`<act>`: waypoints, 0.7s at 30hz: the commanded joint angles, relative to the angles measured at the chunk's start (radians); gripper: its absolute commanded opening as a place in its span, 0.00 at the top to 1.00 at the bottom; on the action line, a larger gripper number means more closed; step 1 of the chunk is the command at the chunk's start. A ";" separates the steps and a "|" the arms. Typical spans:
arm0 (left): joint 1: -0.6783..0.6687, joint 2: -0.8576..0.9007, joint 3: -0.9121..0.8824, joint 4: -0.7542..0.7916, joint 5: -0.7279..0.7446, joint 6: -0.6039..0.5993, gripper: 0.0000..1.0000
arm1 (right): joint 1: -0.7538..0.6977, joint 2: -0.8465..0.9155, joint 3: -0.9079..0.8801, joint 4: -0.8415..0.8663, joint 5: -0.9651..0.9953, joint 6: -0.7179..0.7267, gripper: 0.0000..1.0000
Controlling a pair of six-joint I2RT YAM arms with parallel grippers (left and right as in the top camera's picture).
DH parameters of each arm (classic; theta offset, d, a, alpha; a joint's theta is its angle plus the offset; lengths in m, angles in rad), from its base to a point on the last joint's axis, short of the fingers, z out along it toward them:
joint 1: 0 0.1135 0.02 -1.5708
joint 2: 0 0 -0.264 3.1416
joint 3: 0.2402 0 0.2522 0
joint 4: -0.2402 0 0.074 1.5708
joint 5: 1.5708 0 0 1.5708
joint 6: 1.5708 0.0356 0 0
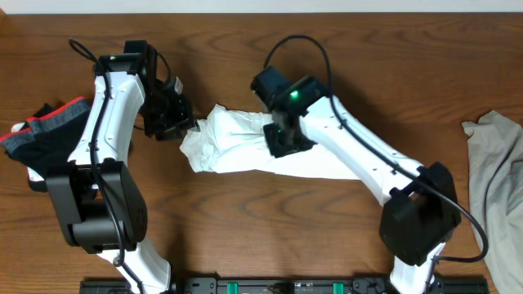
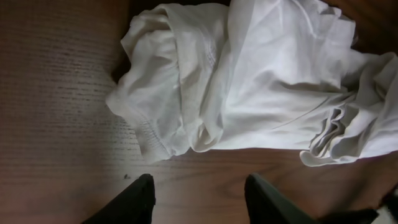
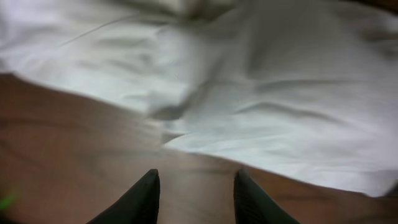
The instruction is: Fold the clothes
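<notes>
The clothes I can see best are a white garment [image 1: 237, 147], bunched and wrinkled in the middle of the wooden table; no print shows on it. My left gripper [image 1: 184, 126] sits just off its left end. In the left wrist view the white cloth [image 2: 249, 81] lies ahead of that gripper [image 2: 199, 186], which is open over bare wood. My right gripper [image 1: 282, 140] hovers over the garment's upper middle. In the right wrist view it [image 3: 196, 183] is open over wood, with the white cloth [image 3: 261, 87] just beyond its tips. Neither gripper holds anything.
A heap of dark and red clothes [image 1: 41, 131] lies at the table's left edge, beside the left arm. A pale grey-beige garment [image 1: 494, 180] hangs in at the right edge. Bare wood [image 1: 261, 229] stretches in front of the white garment.
</notes>
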 commanded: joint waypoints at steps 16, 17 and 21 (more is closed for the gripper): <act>0.002 0.109 -0.065 0.092 0.005 0.074 0.17 | -0.156 0.005 0.011 -0.050 0.041 0.001 0.65; 0.001 0.125 -0.065 0.097 0.018 0.076 0.17 | -0.156 0.005 0.011 -0.050 0.041 0.001 0.65; 0.002 0.186 -0.065 0.131 0.033 0.093 0.17 | -0.154 0.005 0.011 -0.050 0.040 0.001 0.65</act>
